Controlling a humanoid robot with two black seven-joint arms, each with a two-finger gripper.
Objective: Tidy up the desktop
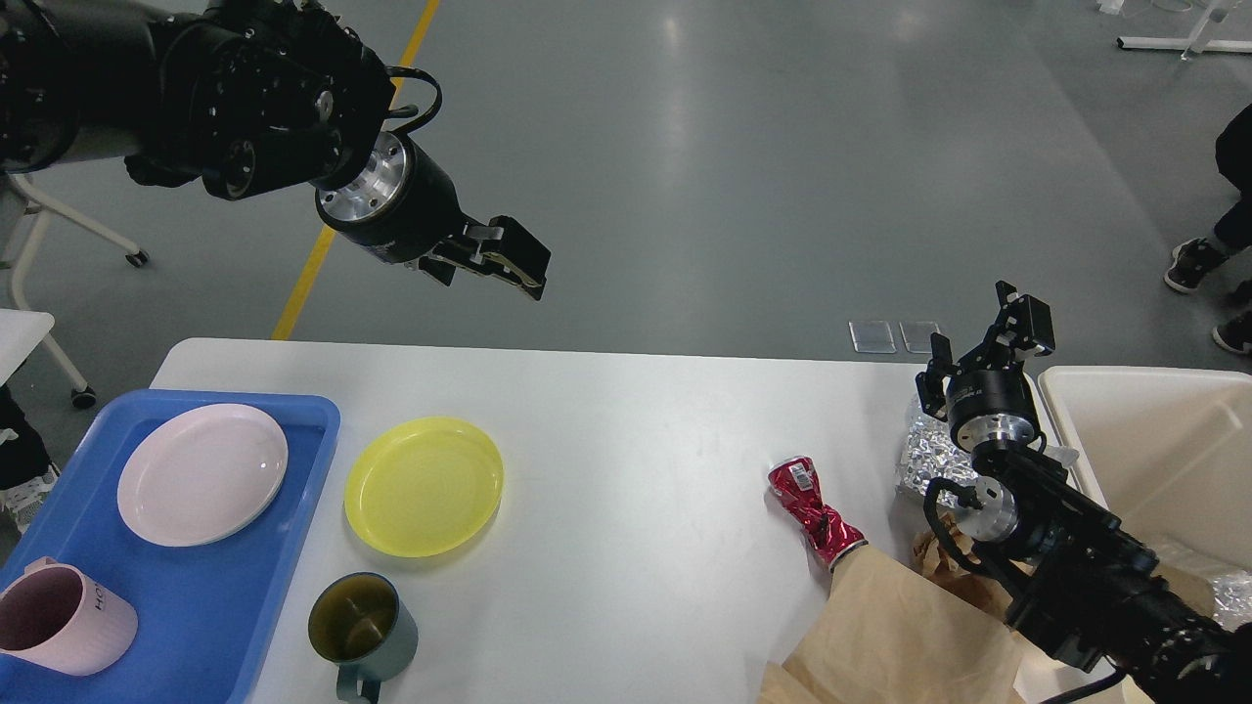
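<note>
The white desktop [626,430] fills the lower part of the head view. On it lie a yellow plate [424,486], a dark green mug [361,622], a crushed red can [814,511], a foil ball [926,456] and brown paper [900,636]. My left gripper [523,266] hangs high above the desk's far edge, empty; its fingers overlap, so I cannot tell their gap. My right gripper [986,337] is open and empty, pointing away, above the foil ball.
A blue tray [210,596] at the left front holds a pink plate [202,473] and a pink mug [59,618]. A cream bin [1154,440] stands at the right edge. A person's shoes [1195,266] show on the floor at the far right.
</note>
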